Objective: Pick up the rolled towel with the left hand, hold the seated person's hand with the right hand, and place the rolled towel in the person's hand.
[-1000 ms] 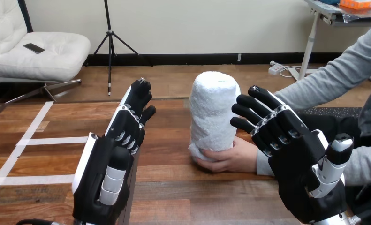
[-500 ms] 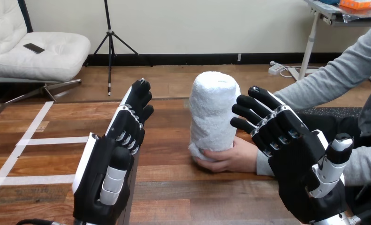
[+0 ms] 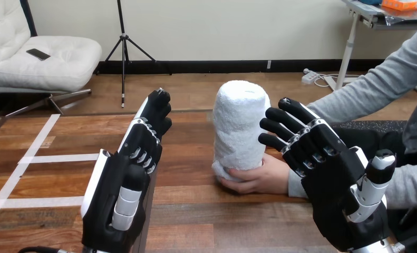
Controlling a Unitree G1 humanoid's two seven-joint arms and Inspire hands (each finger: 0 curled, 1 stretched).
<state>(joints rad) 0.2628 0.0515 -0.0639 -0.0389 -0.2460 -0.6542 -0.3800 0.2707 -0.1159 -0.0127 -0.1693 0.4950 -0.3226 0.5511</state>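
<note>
Spotted towel (image 3: 239,124) upright on table (image 3: 195,211), base in person's hand (image 3: 261,178). Left hand (image 3: 116,195) left of towel, right hand (image 3: 338,184) just right, both spread, empty. Draw straight back; avoid brushing towel.

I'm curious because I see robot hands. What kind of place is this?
Probably a robot practice lab. White tape strips mark the brown wooden table, the robot's black-and-white left hand and right hand are raised open, and the person's hand holds a white rolled towel upright.
</note>
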